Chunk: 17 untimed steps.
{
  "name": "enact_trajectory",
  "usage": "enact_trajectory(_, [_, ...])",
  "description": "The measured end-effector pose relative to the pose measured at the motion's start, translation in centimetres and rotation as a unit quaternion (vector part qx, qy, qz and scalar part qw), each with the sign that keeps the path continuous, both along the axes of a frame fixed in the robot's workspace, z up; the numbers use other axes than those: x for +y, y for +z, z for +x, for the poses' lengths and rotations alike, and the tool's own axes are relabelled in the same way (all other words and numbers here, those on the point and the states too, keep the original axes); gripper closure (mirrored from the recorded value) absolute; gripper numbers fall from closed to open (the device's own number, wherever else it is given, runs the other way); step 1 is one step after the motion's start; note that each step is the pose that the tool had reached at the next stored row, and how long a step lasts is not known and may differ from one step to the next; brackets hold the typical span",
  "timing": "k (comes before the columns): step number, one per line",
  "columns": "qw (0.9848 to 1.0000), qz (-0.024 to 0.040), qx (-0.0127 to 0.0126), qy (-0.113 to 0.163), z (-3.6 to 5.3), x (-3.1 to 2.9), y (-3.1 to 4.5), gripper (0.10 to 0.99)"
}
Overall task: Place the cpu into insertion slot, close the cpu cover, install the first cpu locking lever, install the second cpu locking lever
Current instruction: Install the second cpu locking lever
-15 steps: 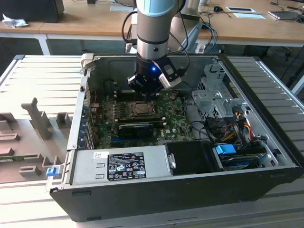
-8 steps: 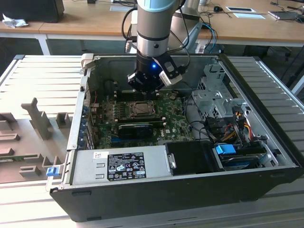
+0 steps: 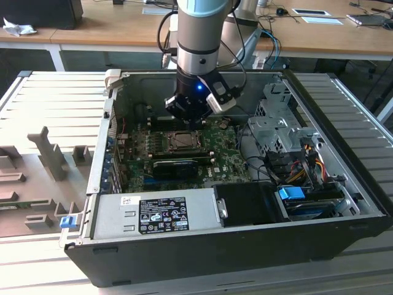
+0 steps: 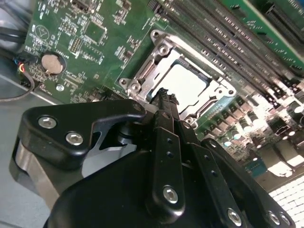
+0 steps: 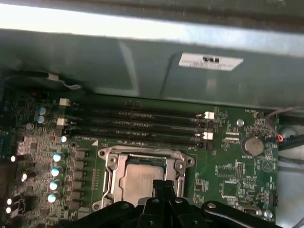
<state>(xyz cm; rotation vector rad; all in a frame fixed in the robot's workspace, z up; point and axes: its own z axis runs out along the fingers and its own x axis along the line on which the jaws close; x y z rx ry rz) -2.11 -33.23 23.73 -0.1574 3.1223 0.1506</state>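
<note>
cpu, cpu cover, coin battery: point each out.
cpu (image 4: 186,86): second wrist view, middle of its silvery top.
cpu cover (image 5: 142,155): first wrist view, far edge of the metal frame.
coin battery (image 5: 252,146): first wrist view, its round face.

I'm seeing an open computer case (image 3: 344,203) lying on a ribbed grey table (image 3: 55,98). A silver power supply (image 3: 153,212) sits along its near edge. A coin battery (image 4: 52,63) gleams on the green motherboard (image 4: 104,57), black memory slots (image 5: 137,124) running alongside.

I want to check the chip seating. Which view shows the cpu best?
The second wrist view: the cpu lies close and bright inside its metal frame. The first wrist view shows it partly behind the gripper. The exterior view shows it small and dark.
</note>
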Motion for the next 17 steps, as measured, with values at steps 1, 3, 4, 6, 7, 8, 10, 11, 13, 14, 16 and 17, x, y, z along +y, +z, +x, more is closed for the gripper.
enact_trajectory(1, [1.0,0.0,0.0,0.0,0.0,-0.17,0.0,0.98])
enact_trajectory(3, [1.0,0.0001,0.0,0.0,0.0,-0.47,-0.01,0.98])
enact_trajectory(4, [1.0,0.0,0.0,0.0,-0.02,-0.51,-0.01,0.98])
enact_trajectory(6, [1.0,-0.0001,0.0,0.0,-0.01,-0.52,0.32,0.98])
enact_trajectory(7, [1.0,-0.0001,0.0,0.0,-0.01,-0.52,0.62,0.98])
enact_trajectory(8, [1.0,-0.0001,0.0,0.0,-0.01,-0.52,0.98,0.98])
enact_trajectory(10, [1.0,0.0001,0.0,0.0,-0.01,-0.71,1.17,0.98])
enact_trajectory(11, [1.0,0.0,0.0,0.0,-0.01,-0.84,1.16,0.98])
enact_trajectory(13, [1.0,0.0,0.0,0.0,-0.01,-1.27,1.14,0.98])
enact_trajectory(14, [1.0,0.0,0.0001,0.0,-0.02,-1.54,1.13,0.98])
enact_trajectory(16, [1.0,0.0,0.0,0.0,-0.02,-1.99,1.1,0.98])
enact_trajectory(17, [1.0,0.0,0.0,0.0,-0.02,-2.25,1.09,0.98])
